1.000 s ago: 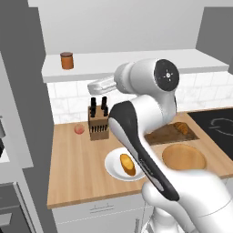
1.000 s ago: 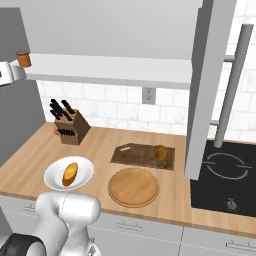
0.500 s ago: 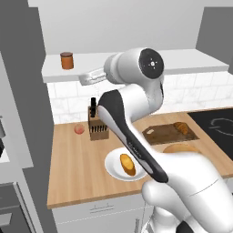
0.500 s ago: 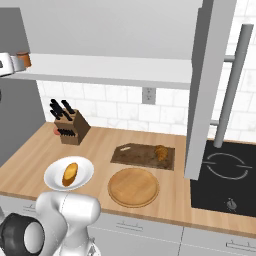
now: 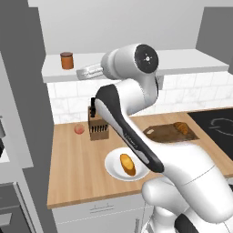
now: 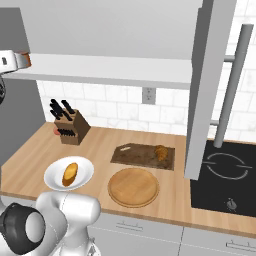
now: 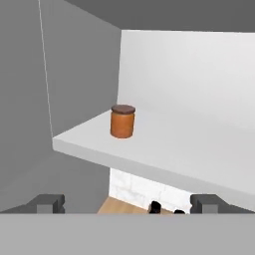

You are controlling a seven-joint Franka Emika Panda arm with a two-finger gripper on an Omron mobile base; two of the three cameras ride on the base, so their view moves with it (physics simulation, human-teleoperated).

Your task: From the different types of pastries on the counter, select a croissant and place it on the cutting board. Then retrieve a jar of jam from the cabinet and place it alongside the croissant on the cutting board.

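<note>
Since the golden croissant [image 6: 161,152] already sits on the dark wooden cutting board [image 6: 135,156], we just need the brown jam jar [image 7: 122,121], upper-left; claw [image 7: 127,203] wide open, empty.

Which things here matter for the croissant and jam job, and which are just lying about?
Belong to the job:
jam jar on the cabinet shelf
croissant, already on the cutting board
gripper, reaching toward the jar

Lying about:
knife block
plate with another pastry
round wooden board
</note>
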